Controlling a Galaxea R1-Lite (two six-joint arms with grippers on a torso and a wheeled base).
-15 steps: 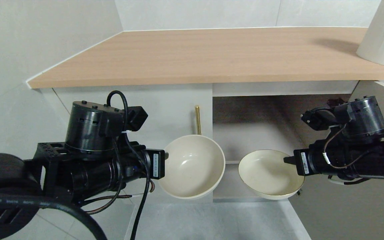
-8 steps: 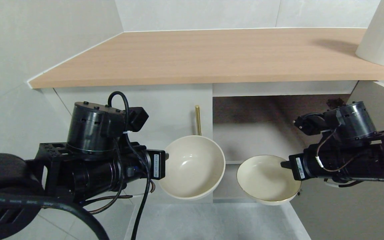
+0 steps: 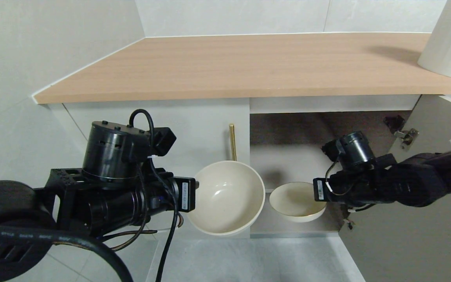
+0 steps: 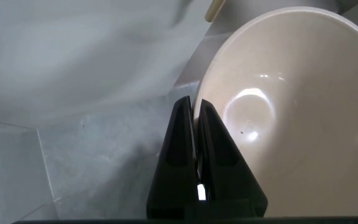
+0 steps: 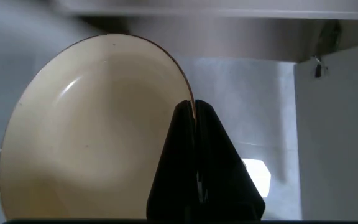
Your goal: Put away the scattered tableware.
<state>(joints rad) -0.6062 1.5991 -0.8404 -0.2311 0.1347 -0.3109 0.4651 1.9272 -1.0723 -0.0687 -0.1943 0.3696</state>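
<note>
A light wooden countertop ran between pale tiled walls, with a white ribbed vessel at its right end. Below it, the left cabinet door was closed and bore a brass handle; the right compartment stood open. The left gripper was clamped on the rim of a large cream bowl in front of the closed door. The right gripper pinched the rim of a smaller cream bowl at the opening. The head view showed a door hinge; the right wrist view showed the smaller bowl's thin dark edge.
</note>
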